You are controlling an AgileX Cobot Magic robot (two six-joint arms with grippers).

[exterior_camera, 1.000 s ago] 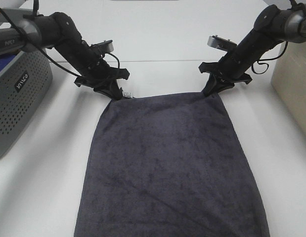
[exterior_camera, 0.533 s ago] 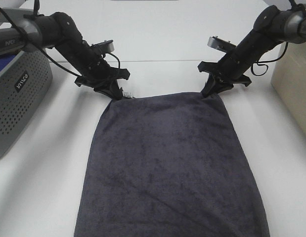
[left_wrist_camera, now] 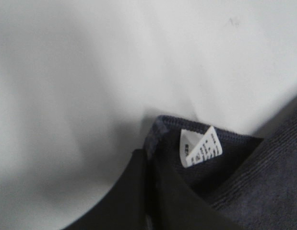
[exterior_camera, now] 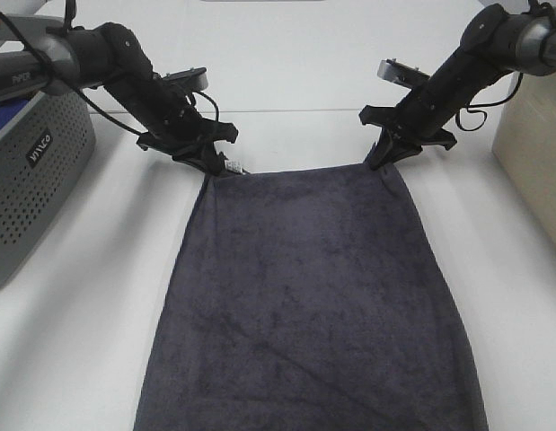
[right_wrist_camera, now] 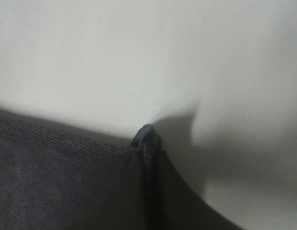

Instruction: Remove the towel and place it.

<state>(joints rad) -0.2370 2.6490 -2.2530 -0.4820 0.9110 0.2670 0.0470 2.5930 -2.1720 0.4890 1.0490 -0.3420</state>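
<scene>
On the white table (exterior_camera: 80, 341), to the right of the grey perforated basket (exterior_camera: 30, 184), the dark grey towel (exterior_camera: 313, 296) lies spread flat, its near end running out of the high view. The left gripper (exterior_camera: 211, 167) is clenched on the far corner with the white tag (left_wrist_camera: 200, 147), and the right gripper (exterior_camera: 380, 162) is pinched tight on the other far corner. To do this step well, I think both arms should move together at equal height and speed, so that the cloth is taut and no corner slips out.

Bare table (exterior_camera: 71, 350) beside towel (exterior_camera: 304, 296); grey basket (exterior_camera: 30, 189) at left.
</scene>
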